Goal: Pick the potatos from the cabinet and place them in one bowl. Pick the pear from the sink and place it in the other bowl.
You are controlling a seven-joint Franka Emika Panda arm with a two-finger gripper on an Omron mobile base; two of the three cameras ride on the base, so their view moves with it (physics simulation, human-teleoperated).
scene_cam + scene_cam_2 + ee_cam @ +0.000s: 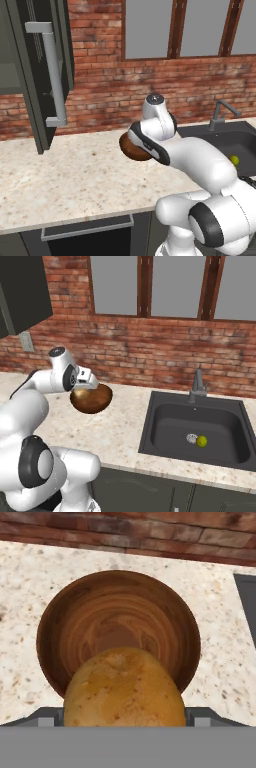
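Left base view: my gripper (131, 141) hangs at the bowl (136, 150), arm covering most of it; I can't judge the jaws here.

Right base view: the gripper (89, 384) sits just above the bowl's (91, 399) near rim, so I judge a release off-centre could bounce the load onto the counter (125, 431). The pear (202, 441) lies in the sink (165, 443), well off to the side.

Hand view: the jaws are clamped on a potato (125, 689), directly ahead of them over the bowl (119, 626). It looks roundish, its long axis slightly across the fingers, so no clear pointing end.
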